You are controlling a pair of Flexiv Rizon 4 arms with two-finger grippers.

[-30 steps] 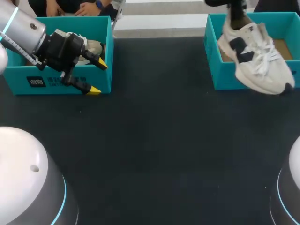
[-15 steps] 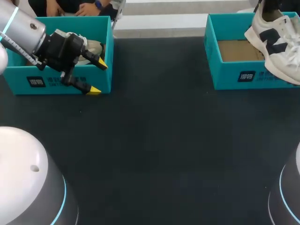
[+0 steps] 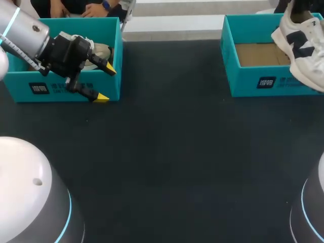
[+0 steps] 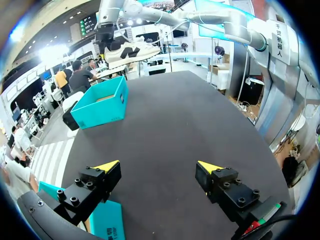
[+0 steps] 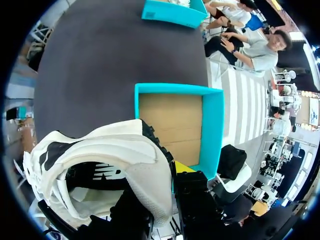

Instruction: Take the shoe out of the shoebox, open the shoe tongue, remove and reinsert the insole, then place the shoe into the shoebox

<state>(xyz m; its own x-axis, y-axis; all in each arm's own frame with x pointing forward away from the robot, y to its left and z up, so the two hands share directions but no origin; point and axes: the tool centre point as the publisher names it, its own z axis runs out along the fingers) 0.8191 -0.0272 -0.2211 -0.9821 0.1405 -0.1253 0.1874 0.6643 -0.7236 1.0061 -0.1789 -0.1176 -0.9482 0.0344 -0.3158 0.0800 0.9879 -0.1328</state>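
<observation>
1. Shoe, white with dark panels, hangs in the air over the right end of the right shoebox, toe past its front wall.
2. The right wrist view shows the grip: the right gripper pinches the heel collar, with the box's cardboard floor below.
3. The left gripper, fingers spread and holding nothing, hovers over the left shoebox's front corner.
4. The boxes sit well apart along the far edge, with dark table between them.

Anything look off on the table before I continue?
Nothing spilled or damaged. The white shoe hangs tilted from the right jaws, clamped at its heel collar, above the empty right shoebox. The left jaws stand open at the left shoebox.
</observation>
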